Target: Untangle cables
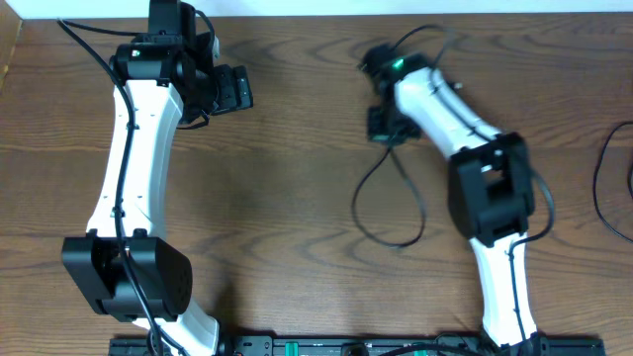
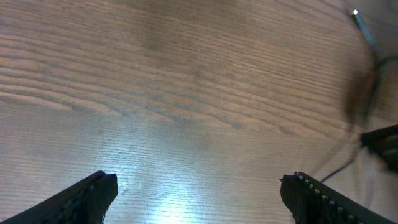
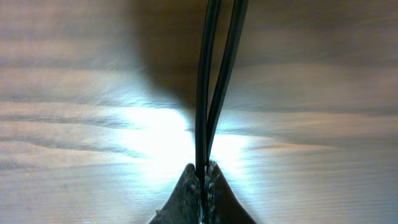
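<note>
Right end effector [image 3: 203,169] pinches two black cable [image 3: 210,74] strands; pulling both could tighten the tangle. Left end effector [image 2: 199,182] spread, empty.

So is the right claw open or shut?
Shut. The right claw has its tips together, pinching two strands of black cable.

Soft, even light is falling from above on the wooden table [image 1: 297,198], and shadows are showing only faintly. In the left wrist view a pale glare is spreading over the grain near the bottom, while the upper right corner is blurring out. In the right wrist view a bright patch is glowing behind the black cable [image 3: 204,93], its strands looking soft, a dark shadow hanging beside them.
</note>
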`<action>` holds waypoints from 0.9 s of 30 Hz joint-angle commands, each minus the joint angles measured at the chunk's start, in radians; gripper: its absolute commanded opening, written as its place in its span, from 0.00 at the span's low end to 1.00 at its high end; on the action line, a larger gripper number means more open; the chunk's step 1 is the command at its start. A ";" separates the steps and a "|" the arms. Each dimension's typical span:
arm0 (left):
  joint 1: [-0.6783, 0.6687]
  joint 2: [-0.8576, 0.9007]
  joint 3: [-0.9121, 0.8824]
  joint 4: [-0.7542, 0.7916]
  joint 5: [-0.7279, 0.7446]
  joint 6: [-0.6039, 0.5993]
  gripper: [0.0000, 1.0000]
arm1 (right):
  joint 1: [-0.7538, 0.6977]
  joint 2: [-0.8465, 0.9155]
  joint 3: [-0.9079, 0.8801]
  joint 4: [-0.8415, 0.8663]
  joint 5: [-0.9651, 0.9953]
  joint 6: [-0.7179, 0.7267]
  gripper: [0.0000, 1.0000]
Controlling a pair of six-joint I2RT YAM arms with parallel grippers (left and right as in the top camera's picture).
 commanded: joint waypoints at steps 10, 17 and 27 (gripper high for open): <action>0.000 -0.015 0.006 -0.003 -0.014 0.017 0.91 | -0.489 -0.060 0.593 -0.320 0.036 -0.404 0.01; 0.000 -0.015 0.006 -0.003 -0.013 0.017 0.90 | -0.735 -0.058 0.592 -0.298 0.116 -0.420 0.01; -0.013 -0.015 0.005 0.000 -0.013 0.013 0.91 | -0.933 -0.028 0.580 -0.191 0.142 -0.388 0.99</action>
